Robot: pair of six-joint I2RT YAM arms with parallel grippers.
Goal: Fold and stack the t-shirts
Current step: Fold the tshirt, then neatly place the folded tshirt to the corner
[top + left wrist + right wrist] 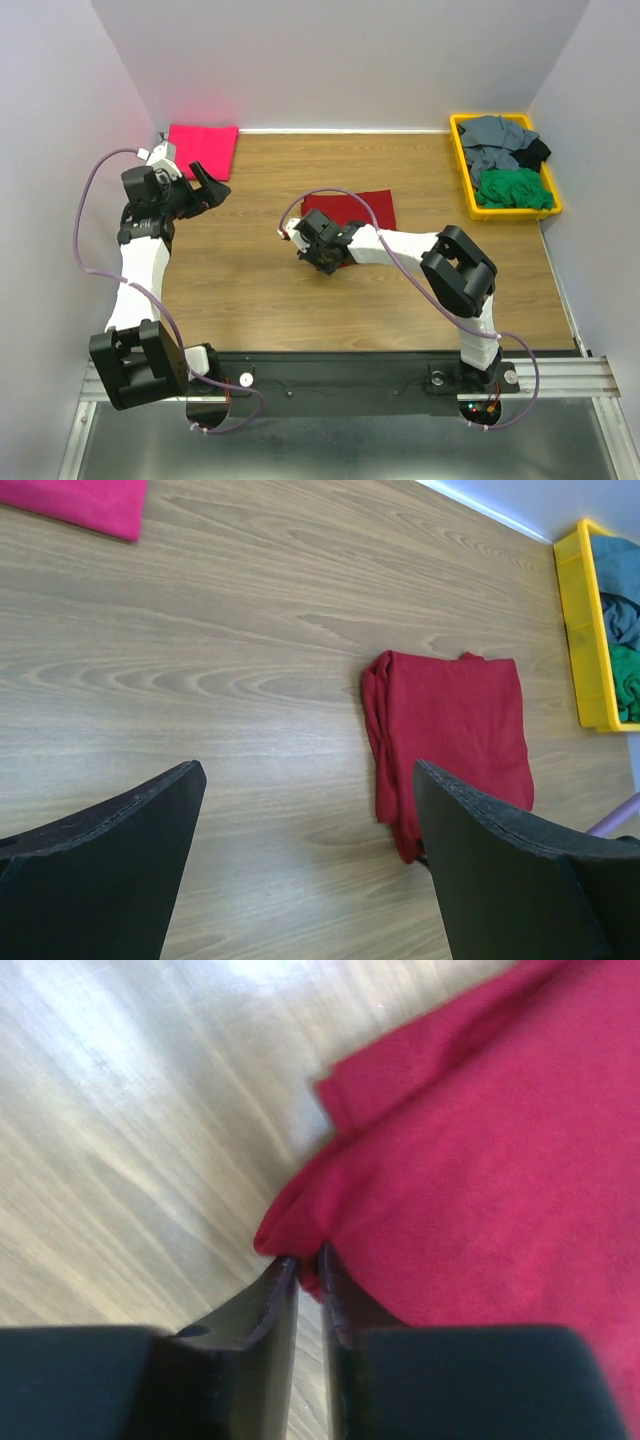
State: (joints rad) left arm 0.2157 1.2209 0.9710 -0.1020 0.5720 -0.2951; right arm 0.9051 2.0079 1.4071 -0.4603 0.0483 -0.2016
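Observation:
A folded dark crimson-red t-shirt (362, 208) (455, 730) (480, 1160) lies at the middle of the wooden table. My right gripper (322, 255) (308, 1258) is at its near-left corner, shut on a pinch of the shirt's edge, with fabric bunched between the fingertips. A folded hot-pink t-shirt (203, 148) (80, 500) rests at the far left corner. My left gripper (215, 185) (308, 767) hovers at the near edge of the pink shirt, jaws wide open and holding nothing, with only bare wood between them.
A yellow bin (465, 180) (572, 610) at the far right holds crumpled grey (495, 140), green (512, 188) and black (537, 152) shirts. White walls close in the table on the left, back and right. The arm bases sit on a rail at the near edge.

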